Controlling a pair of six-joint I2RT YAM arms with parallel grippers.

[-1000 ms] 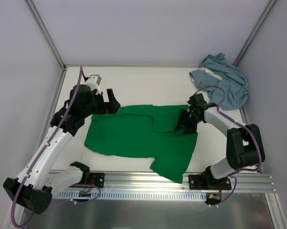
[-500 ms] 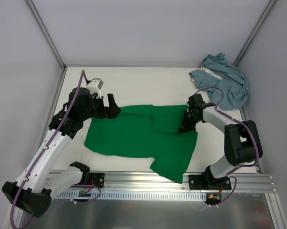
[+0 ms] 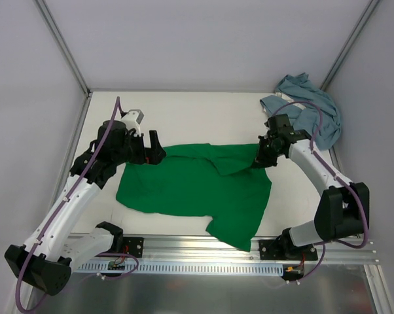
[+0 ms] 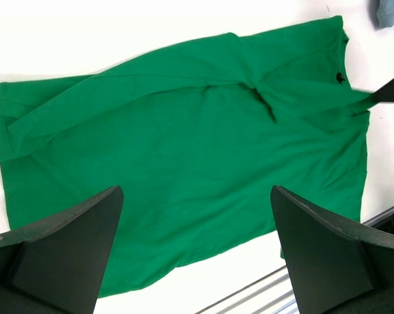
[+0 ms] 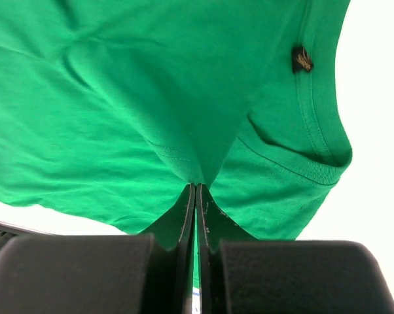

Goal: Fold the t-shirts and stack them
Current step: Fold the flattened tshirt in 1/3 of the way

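Green t-shirt lies flat mid-table, long axis 9-to-3 o'clock; blue-grey t-shirt is bunched at 1 o'clock. Right gripper is pinched on a green fold at that shirt's 3 o'clock edge; left gripper, jaws apart, hovers over its 10 o'clock corner.

I see a flat white tabletop boxed in by plain pale grey walls left, far and right. Thin metal posts rise at the far corners. A ribbed aluminium rail runs along the near edge. The light is even.
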